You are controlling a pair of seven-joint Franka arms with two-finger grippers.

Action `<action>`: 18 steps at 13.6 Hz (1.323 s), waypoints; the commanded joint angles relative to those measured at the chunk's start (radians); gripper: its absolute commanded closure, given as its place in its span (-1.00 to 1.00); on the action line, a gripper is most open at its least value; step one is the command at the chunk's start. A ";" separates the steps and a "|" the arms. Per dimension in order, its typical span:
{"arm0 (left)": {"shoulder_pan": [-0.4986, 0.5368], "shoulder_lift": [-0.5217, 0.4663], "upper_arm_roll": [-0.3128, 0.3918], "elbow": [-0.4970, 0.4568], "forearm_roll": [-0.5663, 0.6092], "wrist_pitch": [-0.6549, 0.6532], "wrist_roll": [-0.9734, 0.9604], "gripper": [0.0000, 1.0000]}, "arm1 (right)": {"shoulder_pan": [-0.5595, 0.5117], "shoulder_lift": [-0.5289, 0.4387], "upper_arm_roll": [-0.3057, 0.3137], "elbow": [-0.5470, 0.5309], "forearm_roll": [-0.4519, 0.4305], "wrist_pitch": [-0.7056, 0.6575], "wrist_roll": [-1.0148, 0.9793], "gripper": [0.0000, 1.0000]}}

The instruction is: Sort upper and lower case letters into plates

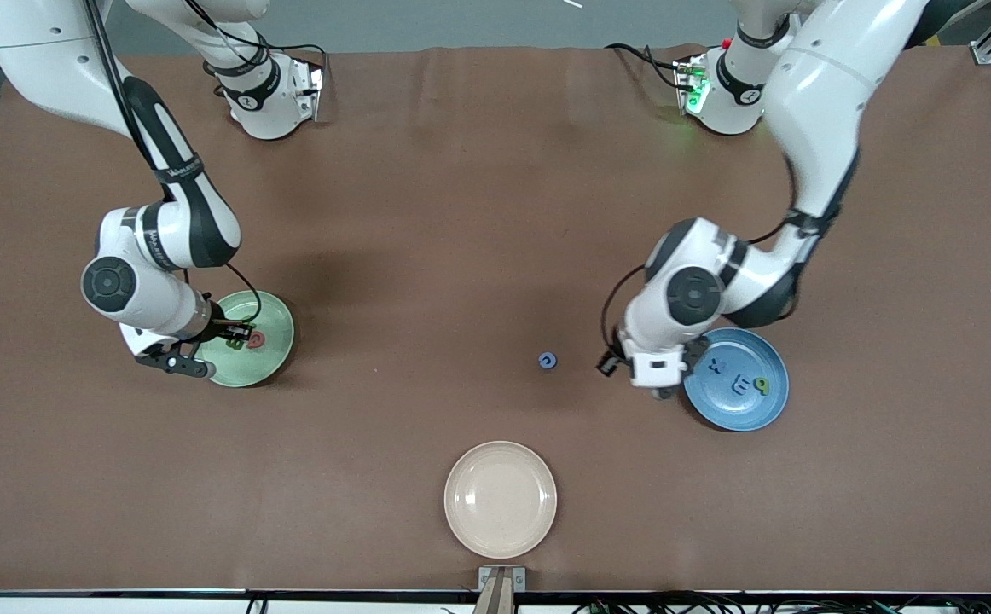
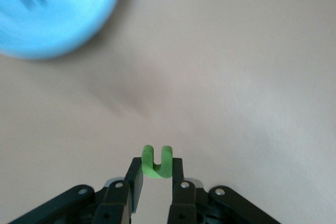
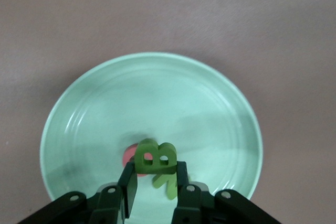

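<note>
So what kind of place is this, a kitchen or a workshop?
Most likely a robotics lab: two white arms bolted to a brown-covered table, sorting toy letters into a green plate and a blue plate.

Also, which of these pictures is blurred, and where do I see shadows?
Left wrist view: the blue plate is smeared by blur, while the left gripper and its green letter stay sharp. Right wrist view: sharp, with soft shadow on the green plate under the right gripper holding a green B. Front view: even light, faint arm shadows on the table.
</note>
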 commanded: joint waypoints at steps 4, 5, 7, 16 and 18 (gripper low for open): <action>0.216 -0.017 -0.001 -0.057 0.025 -0.052 0.315 0.60 | -0.021 -0.005 0.022 0.019 -0.009 0.002 -0.001 -1.00; 0.233 -0.016 0.000 -0.058 0.025 -0.052 0.330 -0.01 | 0.004 -0.007 0.025 0.026 -0.007 0.002 0.055 -1.00; 0.259 -0.029 0.000 -0.057 0.026 -0.058 0.360 -0.92 | 0.089 -0.005 0.028 0.042 -0.005 -0.003 0.225 -1.00; 0.350 -0.295 -0.007 0.040 0.126 -0.258 0.787 -0.99 | 0.562 0.312 0.031 0.548 0.004 -0.127 1.164 -1.00; 0.373 -0.356 -0.007 0.080 0.122 -0.361 0.933 -0.99 | 0.620 0.430 0.030 0.740 0.097 -0.172 1.278 -1.00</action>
